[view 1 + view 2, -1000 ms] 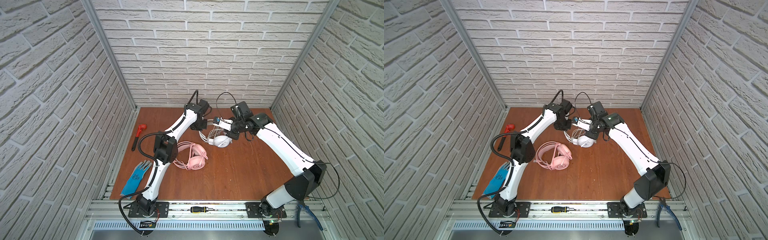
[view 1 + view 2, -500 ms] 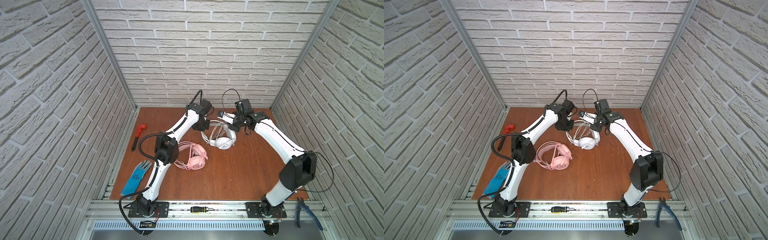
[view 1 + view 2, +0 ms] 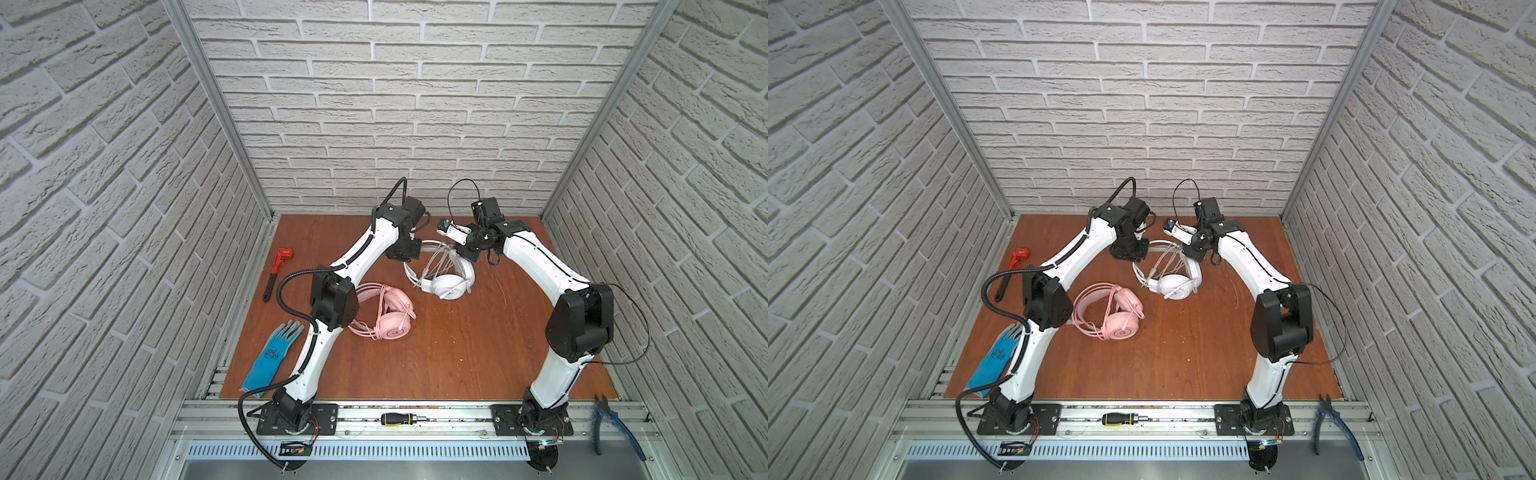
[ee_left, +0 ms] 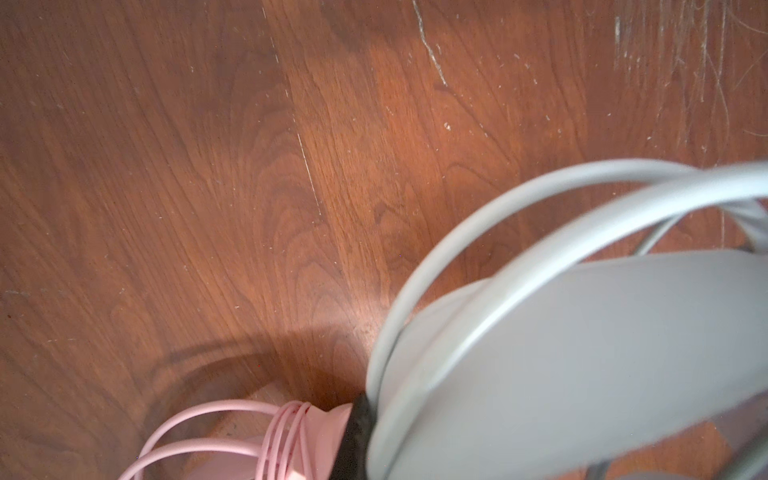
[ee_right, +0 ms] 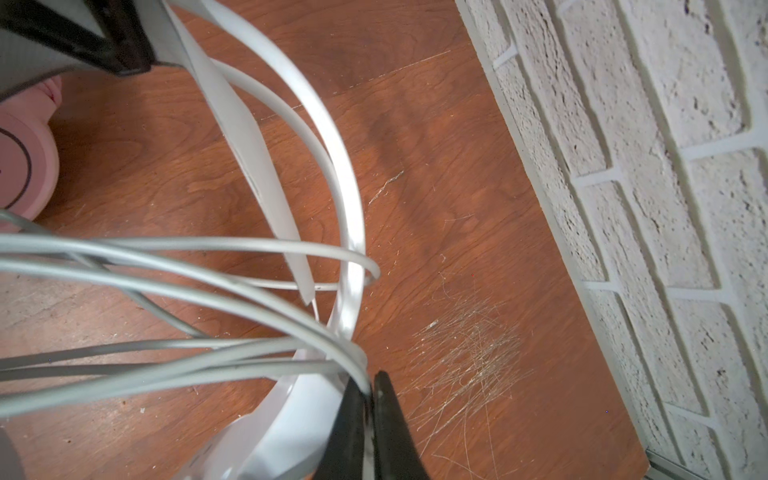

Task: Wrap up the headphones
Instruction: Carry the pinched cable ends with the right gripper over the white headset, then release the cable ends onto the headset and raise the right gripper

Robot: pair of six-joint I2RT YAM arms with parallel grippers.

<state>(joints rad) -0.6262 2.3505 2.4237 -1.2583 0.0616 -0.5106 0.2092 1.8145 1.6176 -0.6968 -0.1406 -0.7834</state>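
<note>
White over-ear wired headset (image 3: 449, 286) at back centre of brown wooden counter (image 3: 457, 357), headband clamped in left fingers (image 4: 356, 432). Right fingers (image 5: 392, 428) nearly together, pinching thin white cable (image 5: 187, 370). Pink over-ear headset (image 3: 390, 322) flat beside, nearer front.

In a top view you see the white headphones (image 3: 446, 284) at the back of the table (image 3: 457, 365). Their headband is raised between the left gripper (image 3: 406, 254) and the right gripper (image 3: 465, 253), and the white cable (image 3: 432, 268) is strung across it. The pink headphones (image 3: 386, 318) lie flat nearer you, left of centre. A red wrench (image 3: 277, 270) and a blue glove (image 3: 274, 357) lie at the far left.
</note>
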